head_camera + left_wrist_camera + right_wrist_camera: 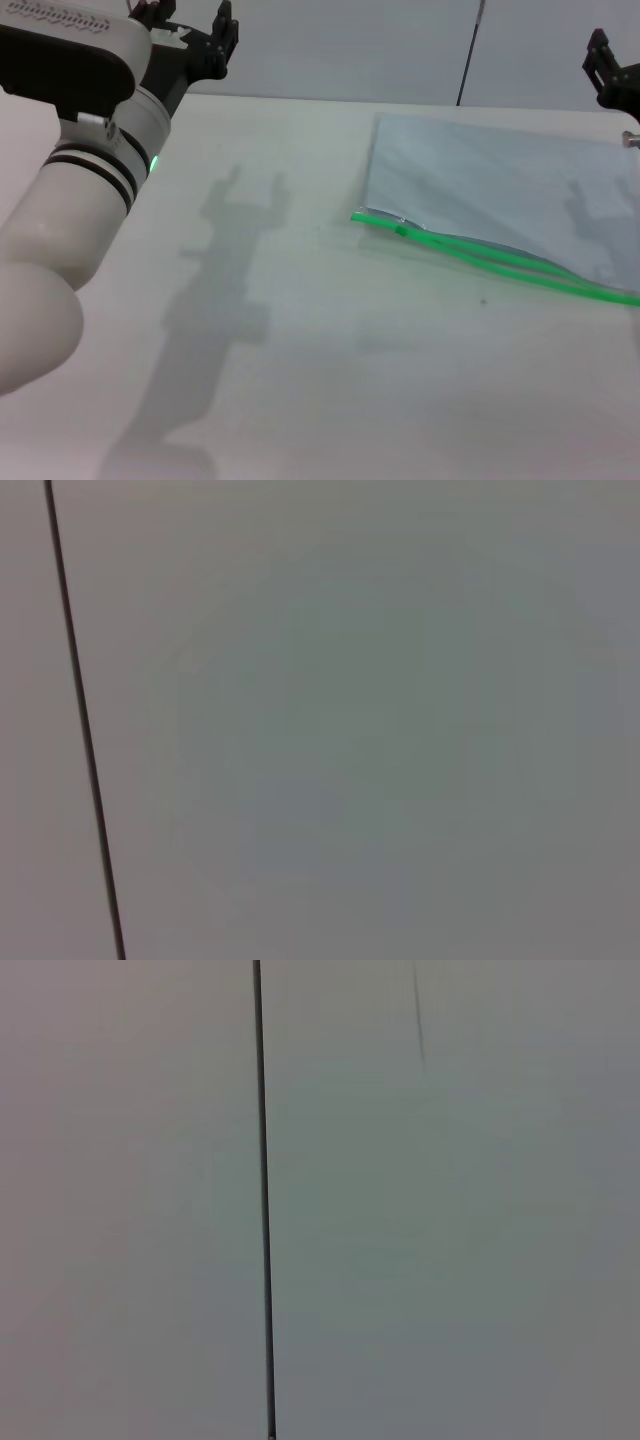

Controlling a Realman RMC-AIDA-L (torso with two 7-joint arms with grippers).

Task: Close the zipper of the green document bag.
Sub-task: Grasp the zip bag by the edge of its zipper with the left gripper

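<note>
**Both grippers raised, zipper unclosed**

Fingers of the left gripper (190,35) stand spread apart, holding nothing, raised above the far left of the white table (300,380). The right gripper (612,70) hangs at the far right; its fingers are apart. The large, flat, translucent pale blue-grey plastic green document bag (490,190) lies at the table's right. It is probably light, limp and slippery. Its thin bright green zipper (500,262) gapes along the near edge. The slider tab (402,229) at its left end is the likely hold.
</note>
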